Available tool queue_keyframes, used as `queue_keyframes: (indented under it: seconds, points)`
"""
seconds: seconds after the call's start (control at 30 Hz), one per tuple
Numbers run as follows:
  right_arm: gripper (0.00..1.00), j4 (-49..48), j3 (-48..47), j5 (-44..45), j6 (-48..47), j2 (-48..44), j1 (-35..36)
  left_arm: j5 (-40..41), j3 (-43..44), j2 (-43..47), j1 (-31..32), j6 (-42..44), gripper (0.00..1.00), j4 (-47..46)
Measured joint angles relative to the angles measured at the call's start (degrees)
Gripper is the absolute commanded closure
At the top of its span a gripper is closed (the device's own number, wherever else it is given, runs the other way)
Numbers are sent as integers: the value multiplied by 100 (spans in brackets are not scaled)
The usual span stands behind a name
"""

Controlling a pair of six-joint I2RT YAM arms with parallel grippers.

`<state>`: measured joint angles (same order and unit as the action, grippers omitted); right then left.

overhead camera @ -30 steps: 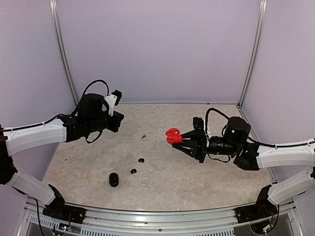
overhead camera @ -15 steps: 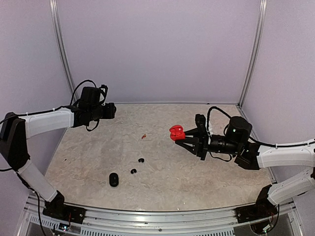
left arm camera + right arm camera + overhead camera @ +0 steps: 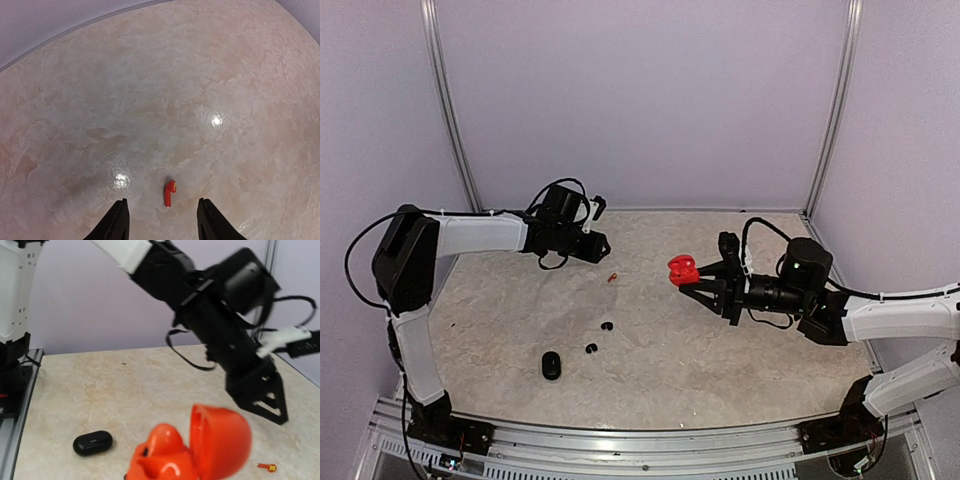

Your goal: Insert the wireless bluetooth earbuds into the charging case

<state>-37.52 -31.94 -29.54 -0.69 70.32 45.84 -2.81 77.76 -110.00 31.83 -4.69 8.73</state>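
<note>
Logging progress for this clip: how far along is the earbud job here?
Done: the red charging case is open, held up by the right gripper. In hand: the open left gripper hovers over a loose red earbud. Left: seating it, plus two black earbuds near the closed black case.

1. Table (image 3: 740,370): beige marbled top, glossy, a couple of glare spots in left wrist view.
2. Red earbud (image 3: 611,277) (image 3: 169,193) (image 3: 266,467): flat on table, back-centre, on its own, well apart from the black items.
3. Far black earbud (image 3: 607,326): on table, left of centre.
4. Near black earbud (image 3: 591,348): on table, near the far one, not touching.
5. Black case (image 3: 551,365) (image 3: 92,442): lid shut, flat on table, near-left, close to near black earbud w/ a gap between.
</note>
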Motion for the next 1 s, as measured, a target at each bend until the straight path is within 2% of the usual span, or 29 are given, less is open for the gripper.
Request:
queue_keyframes:
  seconds: [0.27,0.57,1.0]
  points:
    - [89,35,33,24,15,-63,-66,-280,1051,-896,17,210,59,826]
    - [89,44,81,26,15,-66,-66,-282,1530,-1495,181,348,63,1482]
    - [88,55,81,26,15,-81,-68,155,2004,-1910,330,546,71,1834]
